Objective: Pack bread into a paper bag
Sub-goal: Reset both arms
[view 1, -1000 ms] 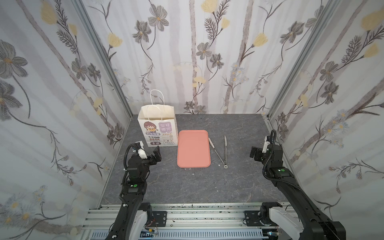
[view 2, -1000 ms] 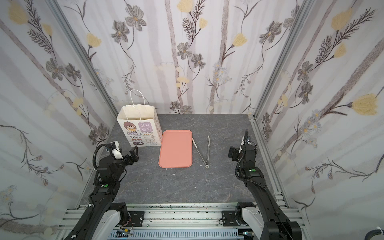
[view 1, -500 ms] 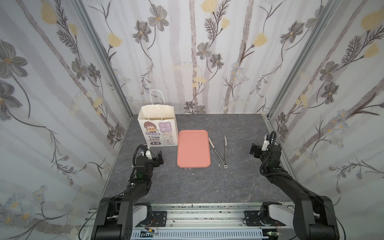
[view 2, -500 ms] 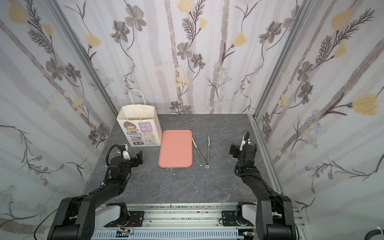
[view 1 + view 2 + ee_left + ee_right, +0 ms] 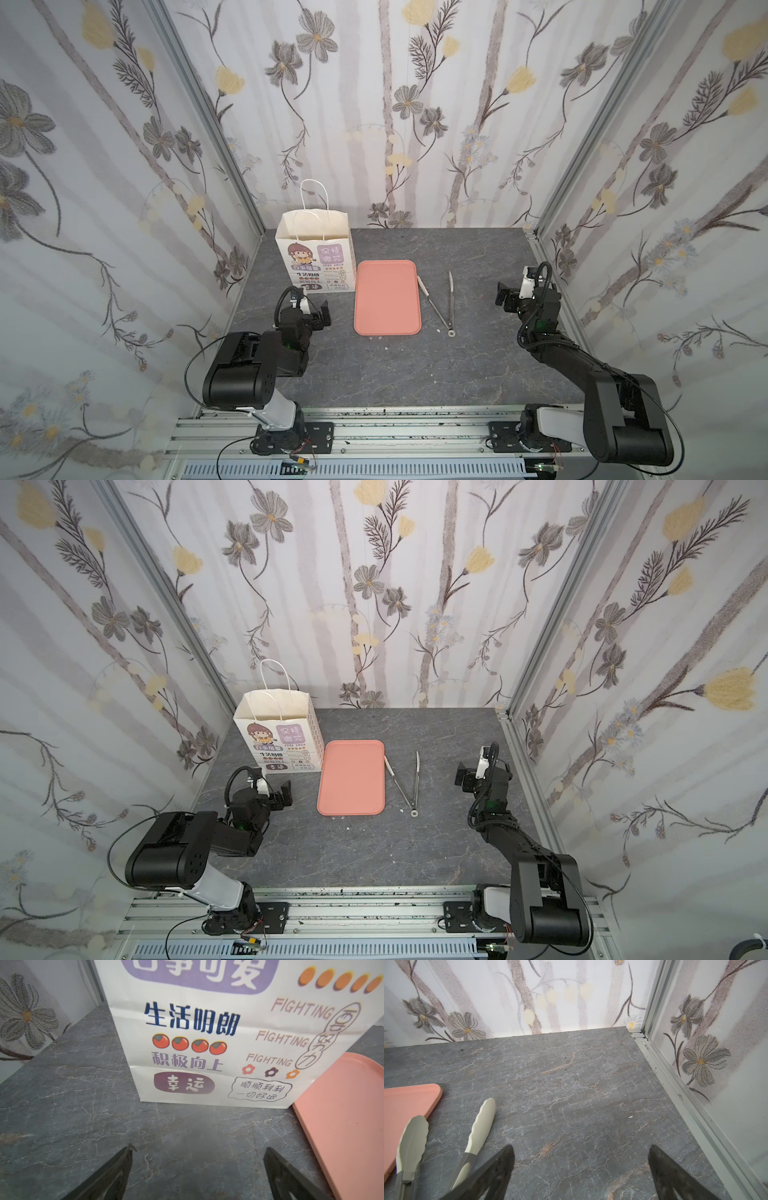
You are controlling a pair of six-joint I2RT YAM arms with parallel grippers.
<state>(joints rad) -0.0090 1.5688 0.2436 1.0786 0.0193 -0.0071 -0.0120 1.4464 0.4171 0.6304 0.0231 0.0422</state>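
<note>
- White paper bag (image 5: 316,257) stands upright, mouth open, at the far left of the grey table (image 5: 415,365).
- Pink tray (image 5: 386,297) lies flat just beside it, with tongs (image 5: 440,299) on the tray's other side.
- Left gripper (image 5: 198,1149) sits low facing the bag, jaws spread, empty.
- Right gripper (image 5: 581,1147), beside the tongs, is likewise spread and empty.

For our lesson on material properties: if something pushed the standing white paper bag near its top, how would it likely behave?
The paper bag stands tall on a narrow base, so it would probably tip or slide. Its thin, creased walls would likely buckle inward. The cord handle arching above the rim looks floppy; lifting there might swing the bag.
</note>
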